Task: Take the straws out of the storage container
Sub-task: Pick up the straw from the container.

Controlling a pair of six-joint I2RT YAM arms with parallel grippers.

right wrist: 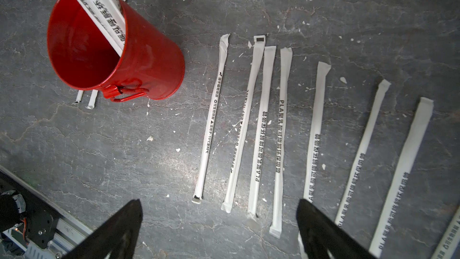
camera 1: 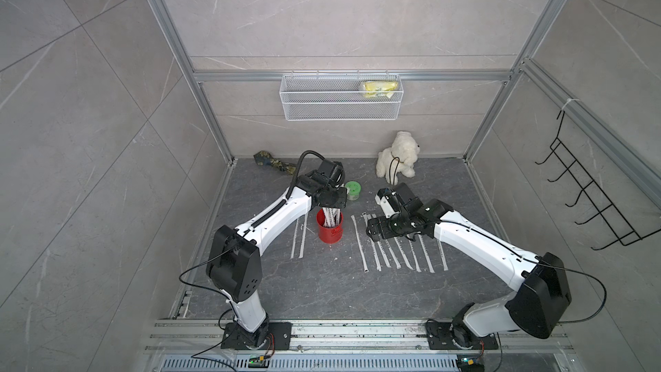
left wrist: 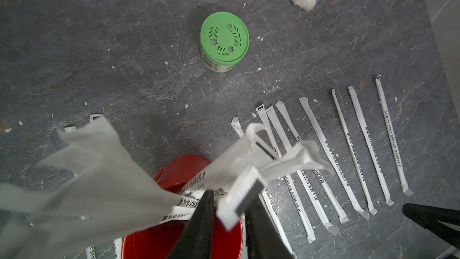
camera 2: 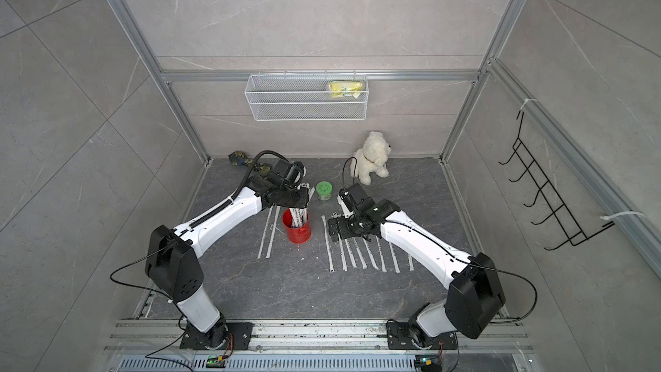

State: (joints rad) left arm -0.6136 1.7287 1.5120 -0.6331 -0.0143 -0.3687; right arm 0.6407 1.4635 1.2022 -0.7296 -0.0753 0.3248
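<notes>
Inside can point(camera 1: 330, 233) (red): straws point(camera 1: 331, 217)

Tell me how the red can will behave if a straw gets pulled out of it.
The red can probably tips easily: it is tall and narrow, with straws leaning on one side of its rim. It looks like thin metal, nearly empty, so it is likely light and may slide on the smooth tabletop.

Twin robot arms: the left arm point(camera 1: 286, 219) and right arm point(camera 1: 475, 245) wear glossy white shells between boxy black joint housings point(camera 1: 234, 266), the left's elbow block dotted with small round holes. Thin black cables point(camera 1: 179, 276) loop from both, and a ribbed black conduit point(camera 1: 266, 214) lines the left forearm. Black base plates point(camera 1: 282, 332) sit at seven and five o'clock. Tapered black fingers point(right wrist: 119, 227) tip the right gripper point(right wrist: 220, 201).
</notes>
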